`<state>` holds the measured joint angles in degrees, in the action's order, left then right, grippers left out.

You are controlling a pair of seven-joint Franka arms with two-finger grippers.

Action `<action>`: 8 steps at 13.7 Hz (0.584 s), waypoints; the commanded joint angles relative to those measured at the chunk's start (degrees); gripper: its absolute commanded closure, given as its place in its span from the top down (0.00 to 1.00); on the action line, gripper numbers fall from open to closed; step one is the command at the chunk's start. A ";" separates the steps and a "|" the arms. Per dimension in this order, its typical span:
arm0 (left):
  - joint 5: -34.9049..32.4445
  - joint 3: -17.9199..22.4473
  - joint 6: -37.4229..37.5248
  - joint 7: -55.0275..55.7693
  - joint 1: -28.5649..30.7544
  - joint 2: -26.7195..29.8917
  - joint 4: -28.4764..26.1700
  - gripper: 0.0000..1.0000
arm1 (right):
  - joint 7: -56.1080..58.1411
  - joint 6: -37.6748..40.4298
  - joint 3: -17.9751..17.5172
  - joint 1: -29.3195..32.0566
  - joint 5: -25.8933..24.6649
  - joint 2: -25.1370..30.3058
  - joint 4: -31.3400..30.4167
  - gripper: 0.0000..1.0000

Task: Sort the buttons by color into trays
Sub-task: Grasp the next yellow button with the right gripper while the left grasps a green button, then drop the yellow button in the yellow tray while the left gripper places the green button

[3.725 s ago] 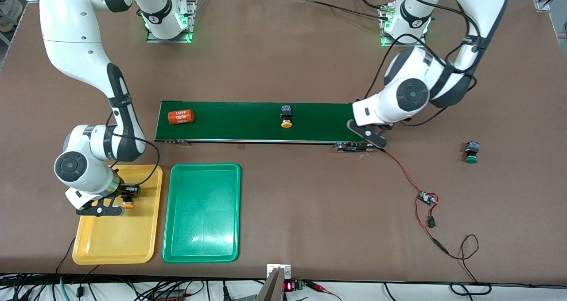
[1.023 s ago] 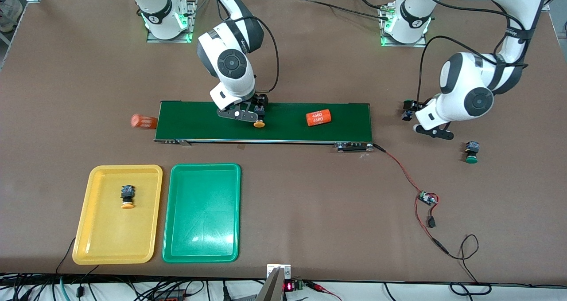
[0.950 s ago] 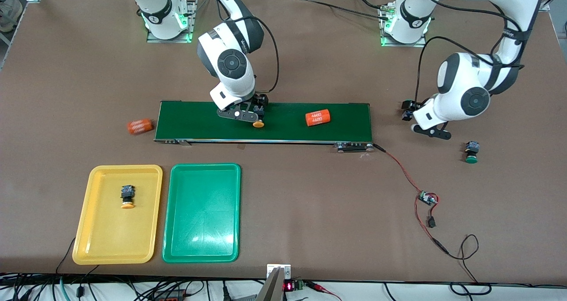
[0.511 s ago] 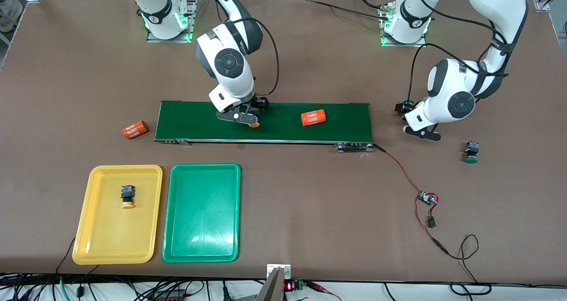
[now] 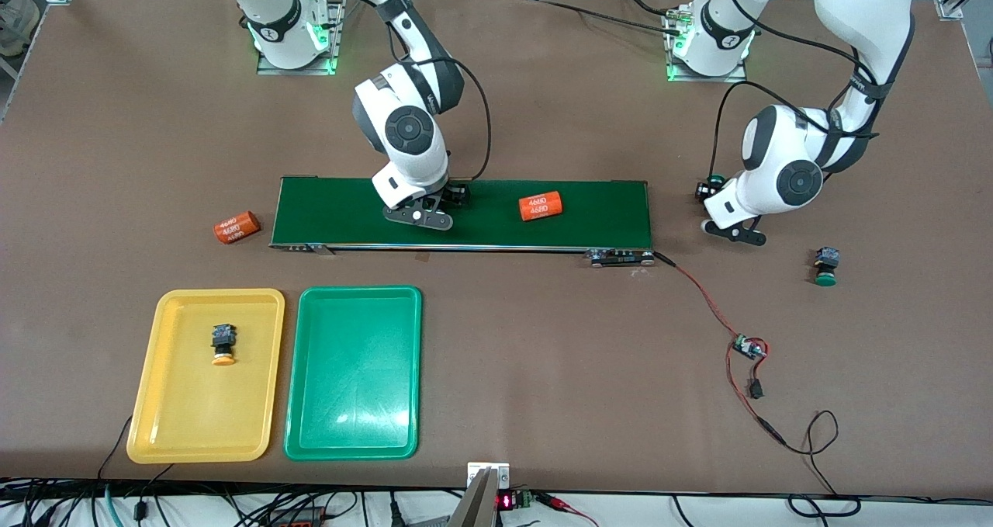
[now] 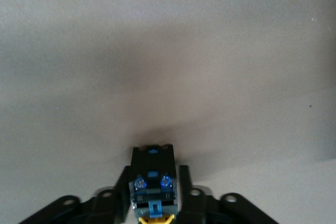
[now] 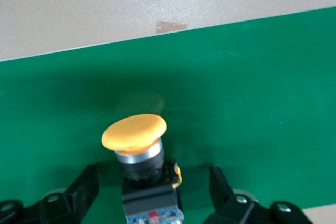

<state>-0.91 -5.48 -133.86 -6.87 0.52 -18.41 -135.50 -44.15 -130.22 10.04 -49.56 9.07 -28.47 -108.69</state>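
Buttons look light, rigid and top-heavy (cap overhangs body), so grip the squared body. Left gripper [image 6: 152,203] over the surface has its fingers closed on one button [image 6: 152,182]. Right gripper [image 7: 152,192], fingers apart, straddles a yellow-capped button [image 7: 137,142] on the conveyor belt [image 7: 262,87].

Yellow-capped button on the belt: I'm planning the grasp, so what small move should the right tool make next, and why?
Probably close the right tool on the yellow-capped button: over the conveyor belt, its fingers straddle the body with gaps either side. The left tool, over the table, grips another button.
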 commanded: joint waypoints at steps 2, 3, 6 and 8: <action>0.47 -0.84 4.12 0.98 -0.87 4.43 2.59 0.18 | -0.94 0.22 0.16 2.09 2.43 0.69 2.67 0.00; 1.16 -2.67 6.83 1.07 -0.87 4.26 5.65 0.18 | -1.55 2.23 0.24 2.88 2.71 0.87 4.87 0.00; 1.34 -6.37 13.79 3.69 -2.97 3.21 16.03 0.18 | -1.29 11.98 1.73 5.96 2.01 0.79 13.65 0.00; 1.34 -9.00 14.15 10.79 -4.64 1.37 20.87 0.18 | 0.19 14.28 3.32 10.34 1.39 0.26 17.97 0.00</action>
<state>-0.82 -12.57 -121.61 -0.86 -2.58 -14.88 -119.66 -45.02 -119.12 12.76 -43.32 10.69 -27.44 -95.20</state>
